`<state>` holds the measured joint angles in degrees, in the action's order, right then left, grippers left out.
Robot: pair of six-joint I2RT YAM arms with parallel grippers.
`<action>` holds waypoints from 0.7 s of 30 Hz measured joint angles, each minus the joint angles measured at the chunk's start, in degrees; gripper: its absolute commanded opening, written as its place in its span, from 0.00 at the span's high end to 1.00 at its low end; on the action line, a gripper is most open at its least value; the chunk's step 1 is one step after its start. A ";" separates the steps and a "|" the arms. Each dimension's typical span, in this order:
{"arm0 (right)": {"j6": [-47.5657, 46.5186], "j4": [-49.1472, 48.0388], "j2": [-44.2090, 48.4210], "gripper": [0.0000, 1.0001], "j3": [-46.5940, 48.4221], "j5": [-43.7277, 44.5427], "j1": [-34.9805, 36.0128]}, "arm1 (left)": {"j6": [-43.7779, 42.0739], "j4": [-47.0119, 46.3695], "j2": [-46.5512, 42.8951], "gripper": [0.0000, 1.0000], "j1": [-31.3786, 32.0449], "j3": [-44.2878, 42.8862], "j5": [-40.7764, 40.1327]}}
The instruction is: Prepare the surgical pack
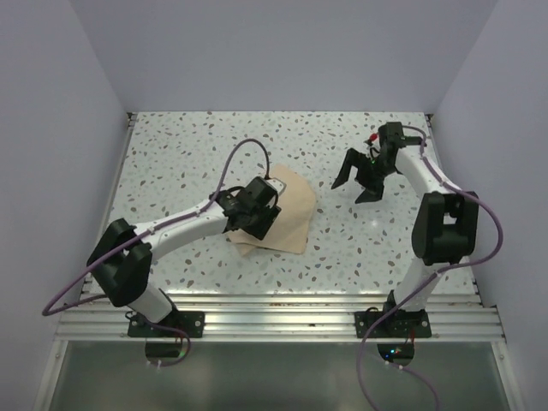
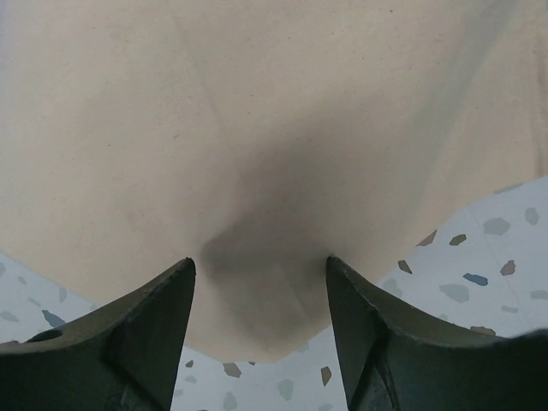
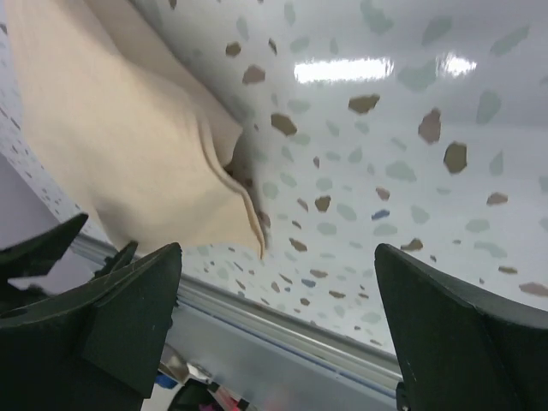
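One pack (image 1: 295,210) on the bench (image 1: 188,154), two sets of jaws.
Top: left jaws over the pack, right jaws well right of it. Left wrist: jaws parted, pinching nothing. Right wrist: jaws wide, empty.

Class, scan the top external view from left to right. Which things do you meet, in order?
In order: left arm's shoulder → surgical pack → right gripper → right arm's elbow.
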<state>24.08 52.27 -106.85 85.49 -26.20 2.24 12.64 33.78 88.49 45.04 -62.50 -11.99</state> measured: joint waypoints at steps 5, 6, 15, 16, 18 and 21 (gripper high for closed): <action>-1.14 -0.87 10.21 0.01 -10.38 -0.50 0.74 | -1.57 0.02 3.89 0.31 3.76 -1.14 -2.58; -1.09 -0.98 11.04 0.01 -12.28 -0.68 0.74 | -1.77 0.17 4.26 0.30 4.59 -1.57 -3.13; -0.70 -3.02 11.78 0.01 -18.67 -1.73 0.74 | -1.77 0.22 9.49 0.27 9.16 -4.79 -7.65; -0.63 -3.39 11.91 0.01 -18.69 -1.88 0.74 | -1.75 0.20 9.84 0.26 9.31 -4.79 -8.17; -0.50 -4.02 12.15 0.01 -18.82 -2.10 0.74 | -1.70 0.24 10.75 0.26 9.44 -4.79 -9.75; -0.24 -4.83 12.52 0.01 -19.74 -2.49 0.74 | -1.70 0.15 11.45 0.28 9.44 -4.59 -11.61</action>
<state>23.83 47.44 -94.32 65.76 -28.69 2.98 10.94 33.93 99.94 54.48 -67.09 -23.59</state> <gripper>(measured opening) 0.986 0.733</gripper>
